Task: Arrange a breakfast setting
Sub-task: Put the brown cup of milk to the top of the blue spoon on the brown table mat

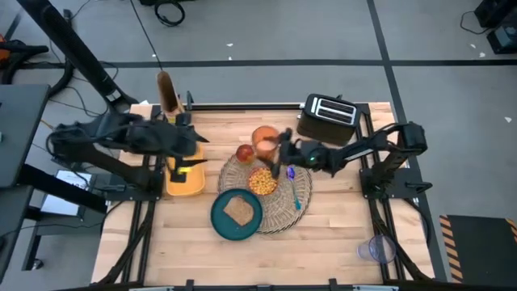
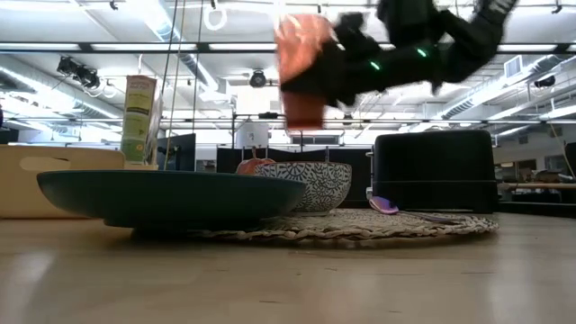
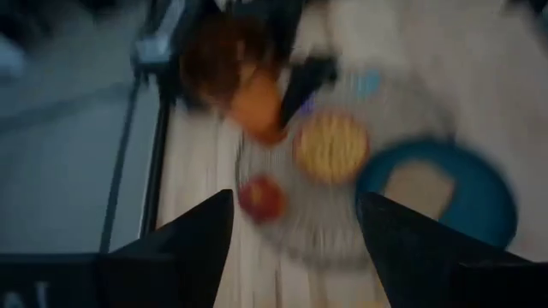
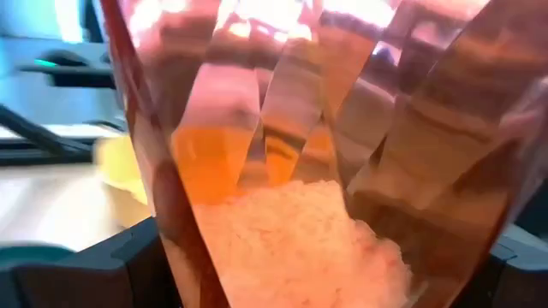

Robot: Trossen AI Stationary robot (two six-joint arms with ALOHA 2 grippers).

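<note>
Your right pincer (image 1: 279, 145) pinches orange cup (image 1: 265, 140), lifted above placemat (image 1: 283, 212) far edge. Apple (image 1: 244, 153), cereal bowl (image 1: 261, 180), spoon (image 1: 291, 172) crowd below. Toaster (image 1: 328, 115) behind. Left pincer (image 1: 194, 148) spread, over yellow tray (image 1: 185, 179).

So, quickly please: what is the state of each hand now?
Left hand: open, holding nothing, over the table's left side.
Right hand: closed on the orange cup, lifted above the placemat.

Robotics lab, wooden table (image 1: 194, 250) on metal frame, exposed ceiling ducts (image 2: 193, 67), strip lights, taped grey floor (image 1: 266, 32)
</note>
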